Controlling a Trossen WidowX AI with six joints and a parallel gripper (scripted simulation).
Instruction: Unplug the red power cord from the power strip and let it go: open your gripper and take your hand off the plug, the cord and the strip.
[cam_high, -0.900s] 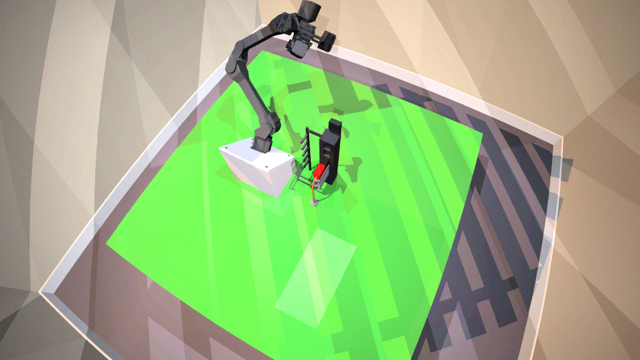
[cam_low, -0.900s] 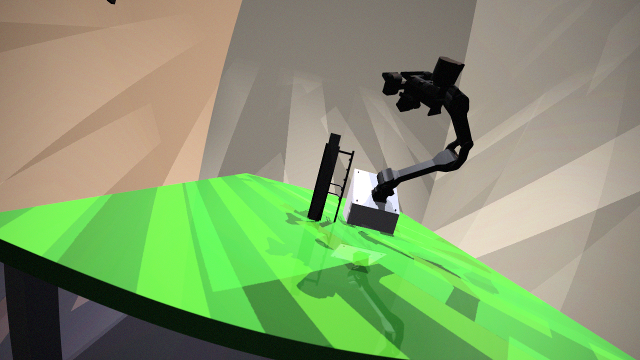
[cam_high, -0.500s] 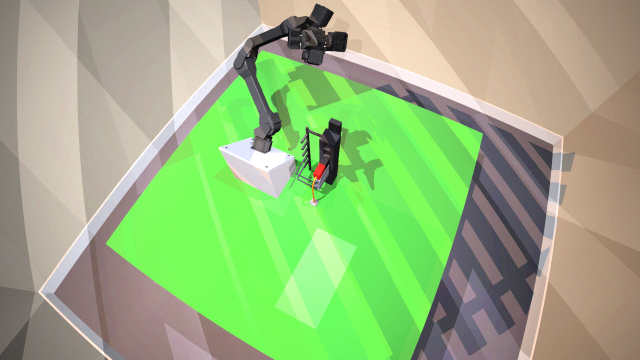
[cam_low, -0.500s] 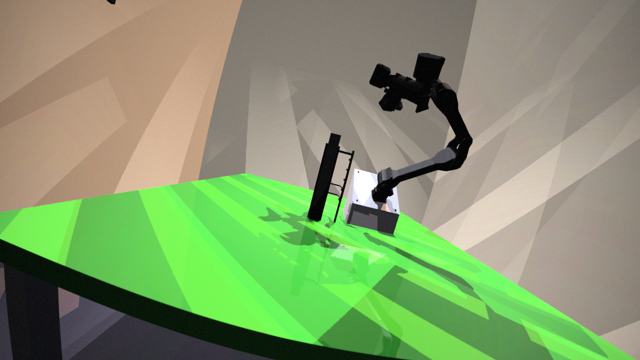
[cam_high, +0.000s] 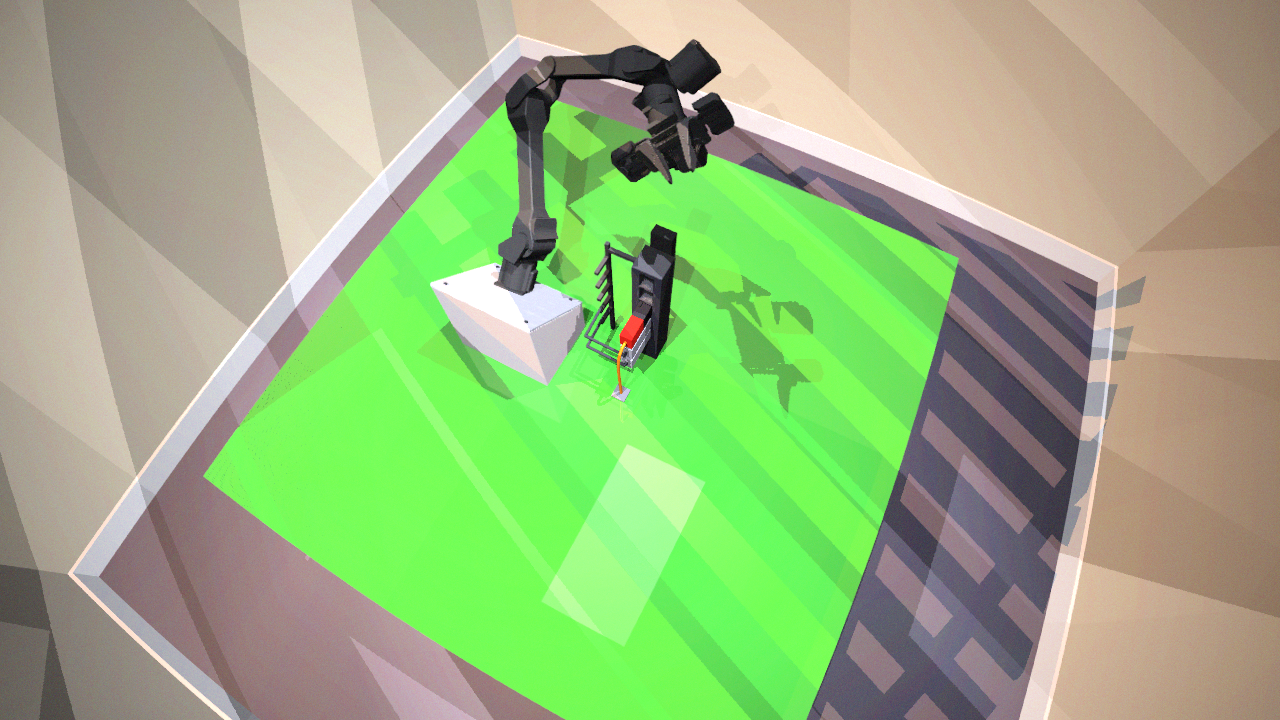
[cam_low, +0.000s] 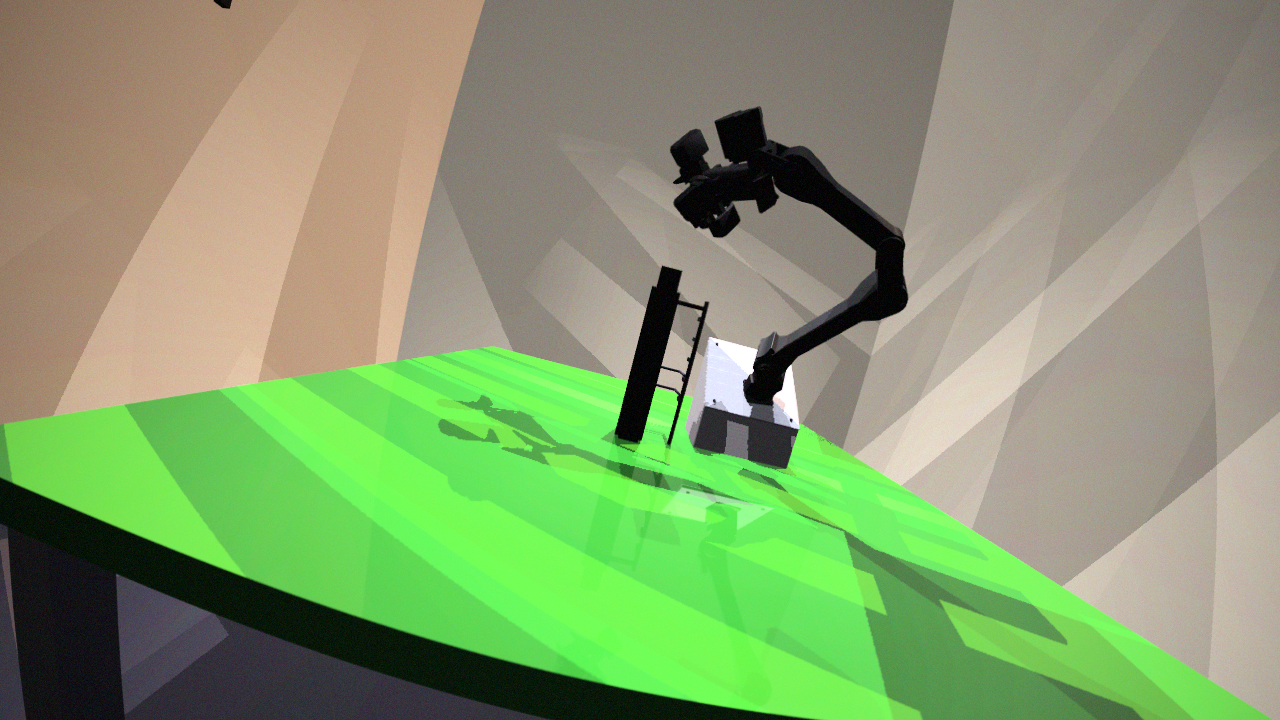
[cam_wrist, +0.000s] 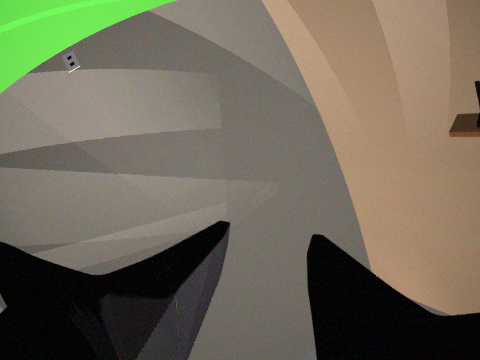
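Note:
The red plug sits low against the front of a tall black upright unit, above a small light grey part. I cannot tell which part is the power strip's socket, or how deep the plug sits. The orange-yellow cord runs from the plug down to a small grey plate. The plug and cord are hidden in the exterior view. My gripper is partly open and empty, high up and well away from the plug, cord and unit. Wall shows between its fingers.
A thin black rack with short rungs stands beside the black unit, on the side of the white base box. All stand on the green tabletop. A wall outlet shows in the wrist view.

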